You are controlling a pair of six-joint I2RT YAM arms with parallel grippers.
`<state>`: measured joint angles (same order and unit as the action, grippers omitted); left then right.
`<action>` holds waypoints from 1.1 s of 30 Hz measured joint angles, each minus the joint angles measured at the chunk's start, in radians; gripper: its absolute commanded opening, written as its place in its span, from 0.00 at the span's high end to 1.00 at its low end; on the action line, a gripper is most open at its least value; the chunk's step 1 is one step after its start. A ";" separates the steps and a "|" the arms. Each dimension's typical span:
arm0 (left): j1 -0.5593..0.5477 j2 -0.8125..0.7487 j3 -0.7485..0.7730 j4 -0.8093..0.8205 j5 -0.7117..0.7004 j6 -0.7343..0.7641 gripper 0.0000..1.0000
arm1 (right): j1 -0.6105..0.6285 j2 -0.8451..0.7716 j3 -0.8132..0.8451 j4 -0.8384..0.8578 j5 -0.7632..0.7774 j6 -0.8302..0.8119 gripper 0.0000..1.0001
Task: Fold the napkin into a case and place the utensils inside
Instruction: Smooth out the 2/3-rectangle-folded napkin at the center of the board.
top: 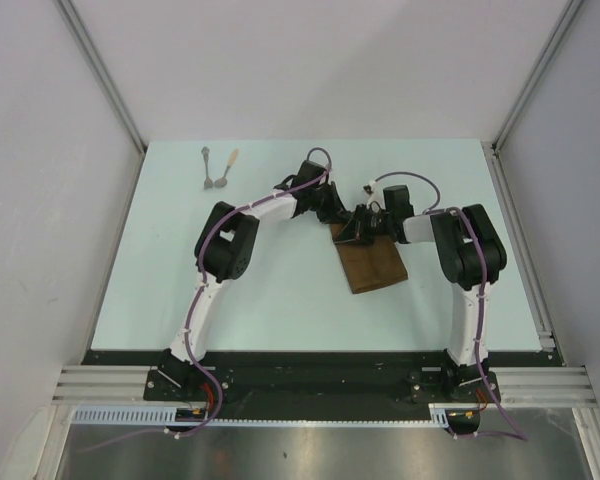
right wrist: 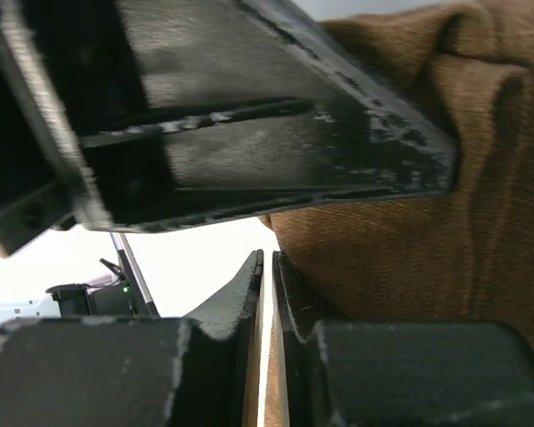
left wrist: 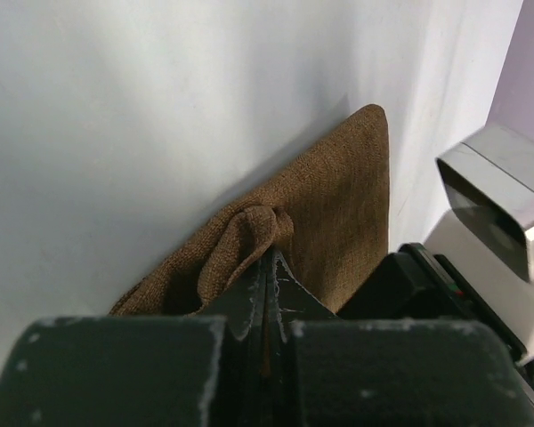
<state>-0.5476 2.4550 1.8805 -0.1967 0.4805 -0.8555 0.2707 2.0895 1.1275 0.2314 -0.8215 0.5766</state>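
Note:
The brown napkin (top: 372,262) lies folded into a small rectangle at the table's middle right. Both grippers meet at its far end. My left gripper (top: 346,226) (left wrist: 269,253) is shut, with a bunched fold of the napkin (left wrist: 338,205) pinched at its tips. My right gripper (top: 376,222) (right wrist: 267,255) is closed to a thin slit at the napkin's (right wrist: 409,258) left edge, and the cloth presses against its right finger. Two utensils lie far left at the back, one grey-handled (top: 208,170) and one tan-handled (top: 228,168), well apart from both grippers.
The pale table (top: 280,300) is walled by grey panels, with a metal rail (top: 525,250) along its right edge. The left gripper's black finger (right wrist: 249,133) crosses the top of the right wrist view, very close. The right arm's body (left wrist: 494,200) fills the right of the left wrist view.

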 measured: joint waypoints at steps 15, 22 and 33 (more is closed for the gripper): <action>0.012 0.000 -0.089 0.182 0.084 -0.027 1.00 | -0.012 -0.111 -0.310 0.209 -0.050 0.060 0.89; 0.012 0.000 -0.092 0.188 0.085 -0.028 1.00 | -0.010 -0.212 -0.454 0.218 -0.052 0.061 0.90; 0.012 0.000 -0.092 0.188 0.085 -0.029 1.00 | -0.013 -0.316 -0.563 0.187 -0.035 0.023 0.90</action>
<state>-0.5358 2.4550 1.7885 -0.0090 0.5652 -0.8845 0.2577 1.7733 0.5644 0.4179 -0.8566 0.5995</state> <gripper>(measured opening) 0.005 0.104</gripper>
